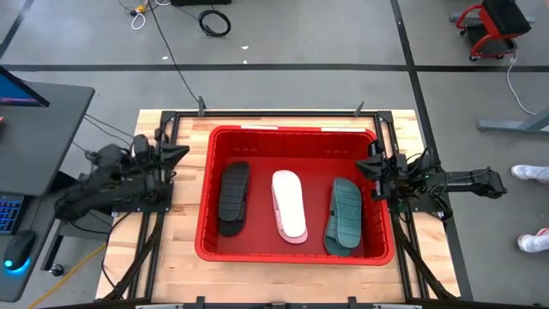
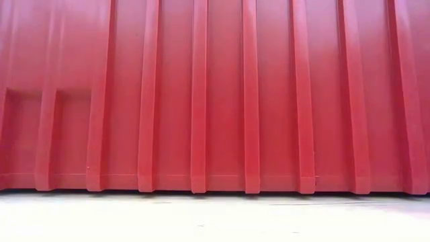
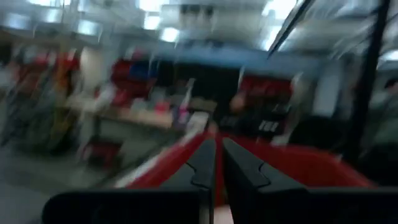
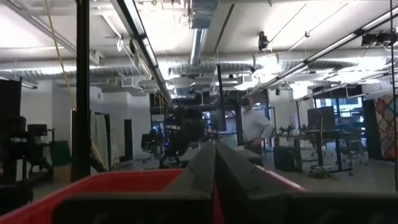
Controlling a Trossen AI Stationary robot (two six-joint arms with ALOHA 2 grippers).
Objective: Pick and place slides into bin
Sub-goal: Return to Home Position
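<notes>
The red bin (image 1: 296, 137) stands in the middle of the table; its ribbed wall (image 2: 215, 101) fills the low view. Inside it lie three slides side by side on the floor: a black one (image 1: 232, 198), a white/pale pink one (image 1: 289, 205) and a dark teal-green one (image 1: 345, 216). My left gripper (image 1: 178, 153) is shut and empty, left of the bin's left wall; its fingers (image 3: 216, 163) point over the rim. My right gripper (image 1: 367, 166) is shut and empty at the bin's right wall; it also shows in the right wrist view (image 4: 216, 163).
The bin's red rim shows in both wrist views (image 3: 298, 163) (image 4: 93, 182). Bare wooden table (image 1: 171, 266) lies in front of and beside the bin. A person (image 4: 254, 127) stands in the room beyond; shoes (image 1: 532, 173) show at the right of the table.
</notes>
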